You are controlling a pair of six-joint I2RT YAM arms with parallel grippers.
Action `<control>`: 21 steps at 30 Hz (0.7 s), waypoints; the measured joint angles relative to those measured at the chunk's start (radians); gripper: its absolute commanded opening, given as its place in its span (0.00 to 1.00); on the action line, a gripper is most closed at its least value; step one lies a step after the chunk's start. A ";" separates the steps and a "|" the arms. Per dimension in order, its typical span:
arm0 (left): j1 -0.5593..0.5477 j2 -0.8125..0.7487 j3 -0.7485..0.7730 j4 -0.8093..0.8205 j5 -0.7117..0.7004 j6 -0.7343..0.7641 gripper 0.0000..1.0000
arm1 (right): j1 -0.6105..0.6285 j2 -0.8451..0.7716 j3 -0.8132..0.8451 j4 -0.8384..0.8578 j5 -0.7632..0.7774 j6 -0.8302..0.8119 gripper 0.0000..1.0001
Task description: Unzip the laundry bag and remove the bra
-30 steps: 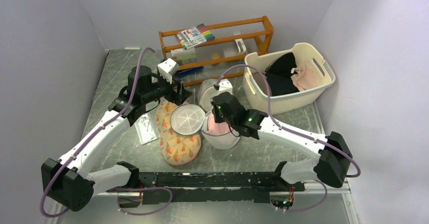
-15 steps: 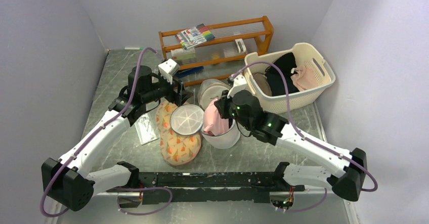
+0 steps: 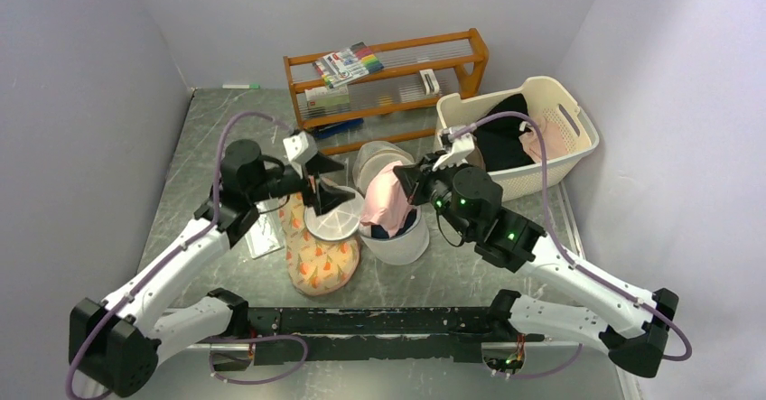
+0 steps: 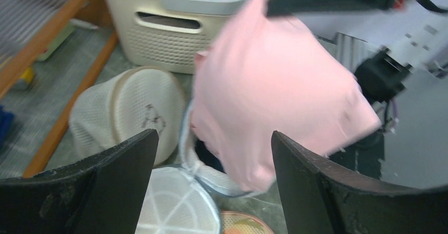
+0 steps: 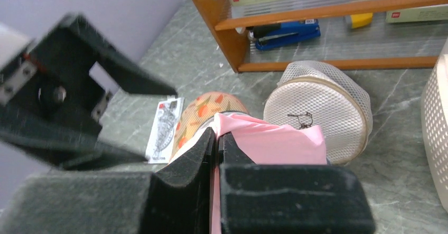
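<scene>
Evidently we are in the removal step. The laundry bag [image 3: 398, 245] stands on the worktop [image 3: 434, 279] with its zip already open. Its round spoked face [image 3: 331, 222] is folded out to the left and overlaps the peach floral pouch [image 3: 316, 261]. Our right pincer [image 3: 404, 186] is clamped on the top of the pink bra [image 3: 387, 200], with fabric pinched between its closed pads in the right wrist view. The bra hangs from it directly over the bag's mouth. We cannot tell whether its lower edge is clear of the rim or just inside it. Our left pincer [image 3: 323, 194] hovers close above the spoked face, its jaws apart and holding nothing.

We judge the next move to be a further lift until the hem is plainly free. After that we would carry it sideways, away from the second round mesh bag [image 3: 375, 158] behind. A strap could catch on the zip edge and drag the bag up, so the left pincer may need to press down on the flap.
</scene>
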 measured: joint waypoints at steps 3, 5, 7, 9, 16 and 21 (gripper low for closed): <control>-0.040 -0.087 -0.103 0.090 0.031 0.021 0.94 | 0.000 -0.023 0.000 0.005 0.035 0.021 0.00; -0.082 -0.137 -0.140 0.119 0.028 0.061 0.95 | 0.000 -0.027 0.004 0.004 0.058 0.036 0.00; -0.129 -0.171 -0.150 0.131 0.008 0.111 0.94 | 0.000 -0.024 0.012 0.005 0.081 0.056 0.00; -0.165 -0.177 -0.149 0.134 -0.018 0.154 0.94 | -0.002 -0.021 0.019 0.006 0.095 0.071 0.00; -0.211 -0.134 -0.149 0.097 -0.129 0.237 0.94 | -0.003 -0.003 0.078 0.018 0.134 0.115 0.00; -0.216 -0.127 -0.148 0.096 -0.218 0.246 0.94 | -0.003 0.003 0.099 0.066 0.140 0.143 0.00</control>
